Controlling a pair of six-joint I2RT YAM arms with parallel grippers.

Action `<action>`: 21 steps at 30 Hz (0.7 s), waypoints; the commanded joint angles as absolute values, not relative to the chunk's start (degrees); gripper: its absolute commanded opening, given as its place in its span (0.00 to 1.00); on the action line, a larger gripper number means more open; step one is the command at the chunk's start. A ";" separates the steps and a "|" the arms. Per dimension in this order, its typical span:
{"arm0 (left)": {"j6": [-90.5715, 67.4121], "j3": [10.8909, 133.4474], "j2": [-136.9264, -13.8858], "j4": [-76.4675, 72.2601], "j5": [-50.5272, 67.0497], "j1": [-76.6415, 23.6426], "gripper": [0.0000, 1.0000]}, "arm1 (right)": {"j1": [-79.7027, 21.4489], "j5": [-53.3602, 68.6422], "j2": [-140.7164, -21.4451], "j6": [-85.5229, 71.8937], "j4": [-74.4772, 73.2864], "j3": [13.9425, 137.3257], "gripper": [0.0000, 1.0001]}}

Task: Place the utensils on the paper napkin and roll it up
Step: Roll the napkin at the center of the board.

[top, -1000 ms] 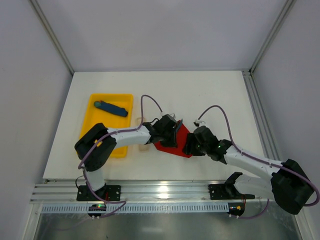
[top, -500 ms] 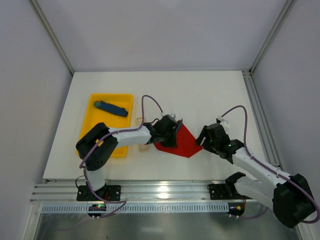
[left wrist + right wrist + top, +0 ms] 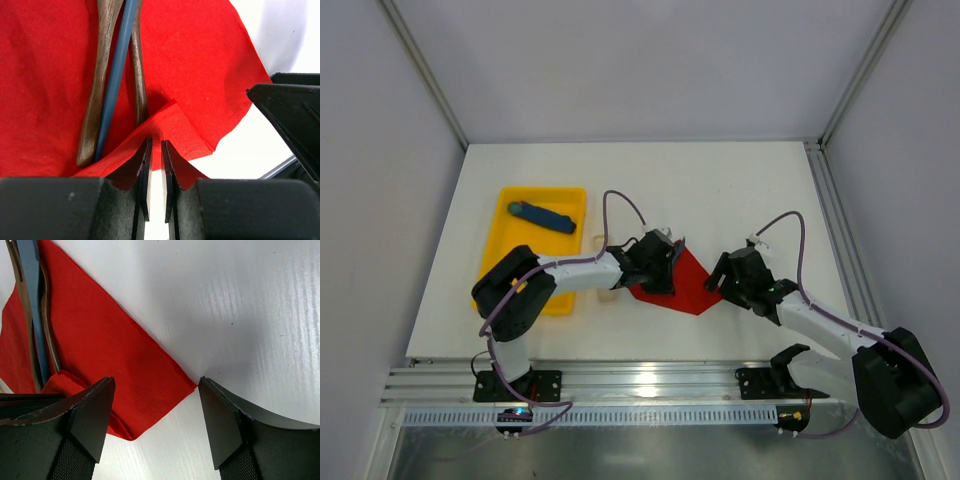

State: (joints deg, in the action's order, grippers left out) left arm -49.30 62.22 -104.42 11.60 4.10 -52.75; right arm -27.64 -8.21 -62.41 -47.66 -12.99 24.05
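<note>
The red paper napkin (image 3: 692,282) lies flat on the white table between the two arms. On it, in the left wrist view, lie the utensils: two slim brown wooden pieces (image 3: 94,105) with a thin blue one (image 3: 118,75) between them. My left gripper (image 3: 156,143) is shut on a raised fold of the napkin's (image 3: 200,75) near edge, just short of the utensil ends. My right gripper (image 3: 155,390) stands open low over the napkin's (image 3: 115,360) right corner, one finger on each side of it, with nothing held. From above, the left gripper (image 3: 663,278) hides part of the utensils.
A yellow tray (image 3: 520,238) sits at the left with a blue stick-shaped object (image 3: 542,216) in it, and the left arm crosses its near end. The right gripper's black body (image 3: 295,115) is close on the right of the left wrist view.
My right gripper has opened wide and drawn back to the right to stand over the napkin's right corner. The left gripper has kept its pinch and place.
</note>
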 commanded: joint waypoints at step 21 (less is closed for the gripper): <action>-49.92 60.91 -105.03 8.00 3.69 -52.82 0.16 | -27.51 1.69 -59.77 -44.57 3.71 21.62 0.77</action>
State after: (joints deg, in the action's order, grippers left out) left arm -49.54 61.45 -104.42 9.61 4.14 -52.75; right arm -27.64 3.84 -61.08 -47.18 2.46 19.99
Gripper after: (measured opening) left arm 0.161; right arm 0.772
